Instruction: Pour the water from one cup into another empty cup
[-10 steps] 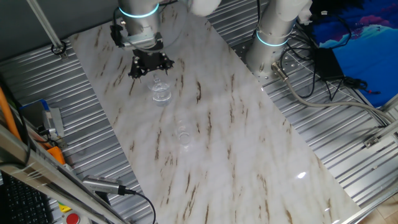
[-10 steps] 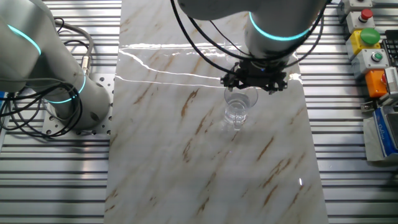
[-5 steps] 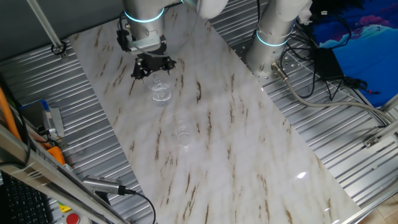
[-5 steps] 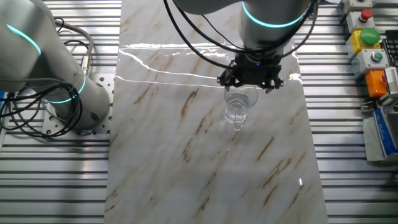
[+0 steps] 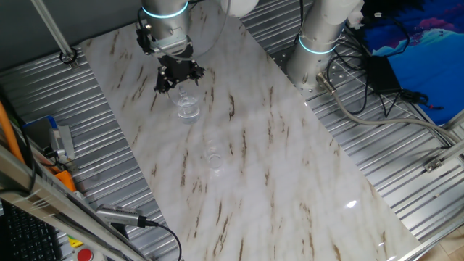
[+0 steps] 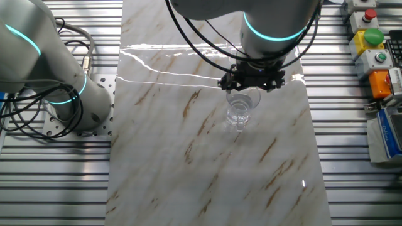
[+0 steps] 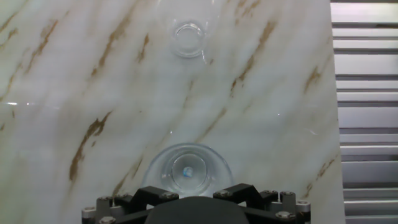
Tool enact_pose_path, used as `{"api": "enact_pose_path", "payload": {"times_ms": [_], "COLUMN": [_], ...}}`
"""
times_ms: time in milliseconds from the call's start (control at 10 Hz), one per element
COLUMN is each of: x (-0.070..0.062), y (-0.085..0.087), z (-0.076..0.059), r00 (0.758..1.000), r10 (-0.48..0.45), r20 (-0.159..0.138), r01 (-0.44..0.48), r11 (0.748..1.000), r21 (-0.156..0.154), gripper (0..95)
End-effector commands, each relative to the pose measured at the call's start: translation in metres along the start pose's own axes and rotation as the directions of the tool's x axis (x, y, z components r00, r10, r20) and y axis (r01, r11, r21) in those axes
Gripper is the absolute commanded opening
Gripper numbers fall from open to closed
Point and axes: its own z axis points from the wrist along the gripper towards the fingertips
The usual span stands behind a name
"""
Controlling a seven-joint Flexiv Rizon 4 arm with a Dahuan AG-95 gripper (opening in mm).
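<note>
Marble table point(image 5: 290, 174) carries both cups upright, well apart. I see the larger cup point(image 7: 186, 171) at 6 o'clock in hand view, smaller cup point(image 7: 188, 38) at 12. Fingers point(image 6: 252, 80) hover over the larger; spread wide.

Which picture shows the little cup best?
The hand view. The little cup sits there in the open on the marble, seen from above with its round rim clear. In one fixed view it is only a faint glint. In the other fixed view I cannot pick it out for sure near the big cup.
</note>
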Motion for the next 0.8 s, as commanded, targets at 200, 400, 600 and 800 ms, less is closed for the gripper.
{"api": "enact_pose_path", "payload": {"times_ms": [200,400,600,800], "x": [-0.0014,-0.0014,-0.0014,-0.0014], "y": [-0.0003,-0.0003,-0.0003,-0.0003], "z": [0.0002,0.0002,0.0002,0.0002], "r00": [0.997,0.992,0.991,0.99], "r10": [0.072,0.122,0.13,0.139], "r20": [-0.024,-0.026,-0.032,-0.025], "r01": [-0.072,-0.121,-0.129,-0.139], "r11": [0.997,0.993,0.992,0.99], "r21": [0.009,0.014,0.014,0.004], "gripper": [95.0,95.0,95.0,95.0]}}
